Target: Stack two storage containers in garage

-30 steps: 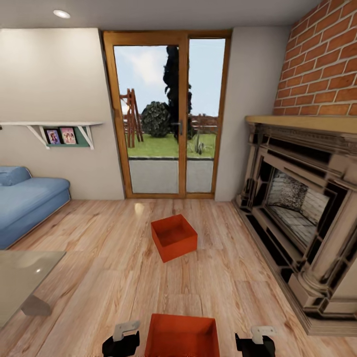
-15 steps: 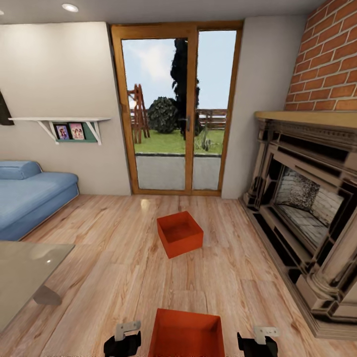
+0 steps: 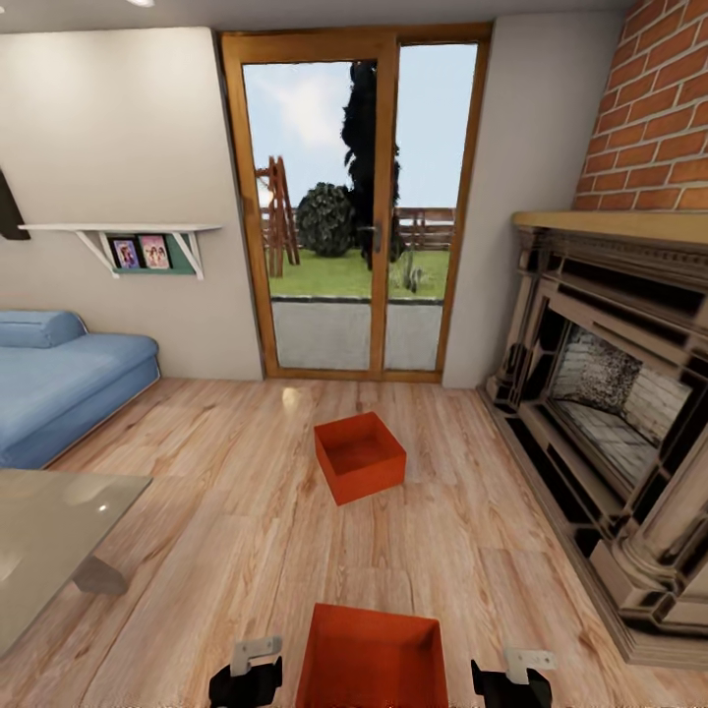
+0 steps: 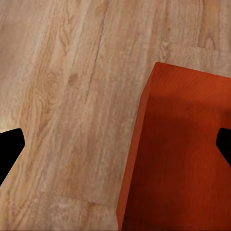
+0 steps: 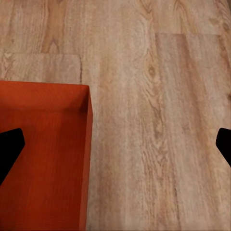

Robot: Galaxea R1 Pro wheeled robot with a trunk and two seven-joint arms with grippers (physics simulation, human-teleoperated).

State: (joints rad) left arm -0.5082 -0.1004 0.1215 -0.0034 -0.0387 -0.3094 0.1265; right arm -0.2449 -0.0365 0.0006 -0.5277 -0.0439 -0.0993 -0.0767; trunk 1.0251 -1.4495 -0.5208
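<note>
Both hands spread wide, left hand point(image 3: 246, 678) and right hand point(image 3: 508, 680) flanking near container point(image 3: 369, 657), ungrasped

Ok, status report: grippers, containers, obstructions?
Left gripper and right gripper open, empty. Near container between them; far container ahead on wood floor. Path between unobstructed.

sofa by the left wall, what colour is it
Blue. The sofa shows best in the head view, beside the wood plank floor.
</note>
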